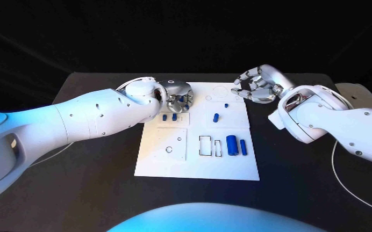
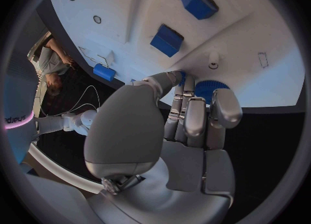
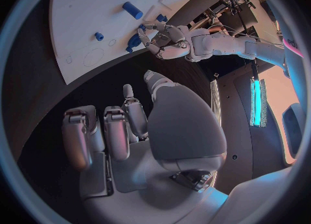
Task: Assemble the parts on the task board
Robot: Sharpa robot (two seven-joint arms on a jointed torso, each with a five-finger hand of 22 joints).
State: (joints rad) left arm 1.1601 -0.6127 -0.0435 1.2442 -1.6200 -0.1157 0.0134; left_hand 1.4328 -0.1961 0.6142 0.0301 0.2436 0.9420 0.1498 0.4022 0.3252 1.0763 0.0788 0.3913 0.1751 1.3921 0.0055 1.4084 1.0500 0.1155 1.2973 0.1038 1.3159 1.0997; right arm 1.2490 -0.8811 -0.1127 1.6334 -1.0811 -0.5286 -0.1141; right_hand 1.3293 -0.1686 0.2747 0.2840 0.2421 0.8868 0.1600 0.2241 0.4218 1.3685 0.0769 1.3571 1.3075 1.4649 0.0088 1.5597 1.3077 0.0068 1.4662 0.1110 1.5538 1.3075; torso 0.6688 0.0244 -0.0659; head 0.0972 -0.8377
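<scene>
The white task board [image 1: 198, 162] lies in the middle of the black table. My left hand [image 1: 177, 95] is over its far left part, fingertips pinching a small blue piece beside a blue ribbed round part [image 2: 210, 88]. Two small blue blocks [image 1: 168, 117] lie just in front of that hand, also seen as blue blocks [image 2: 167, 40]. My right hand [image 1: 259, 84] hovers at the board's far right corner, fingers loosely bent and apart, holding nothing. In the right wrist view the right hand [image 3: 129, 130] is off the board [image 3: 84, 22], above bare table.
Loose parts on the board: a short blue peg [image 1: 216, 117], a tiny blue piece [image 1: 226, 104], a thick blue cylinder [image 1: 231, 145] and a thin one [image 1: 243, 146] at the near right. Empty rectangular slots [image 1: 205, 145] lie beside them. Black table surrounds the board.
</scene>
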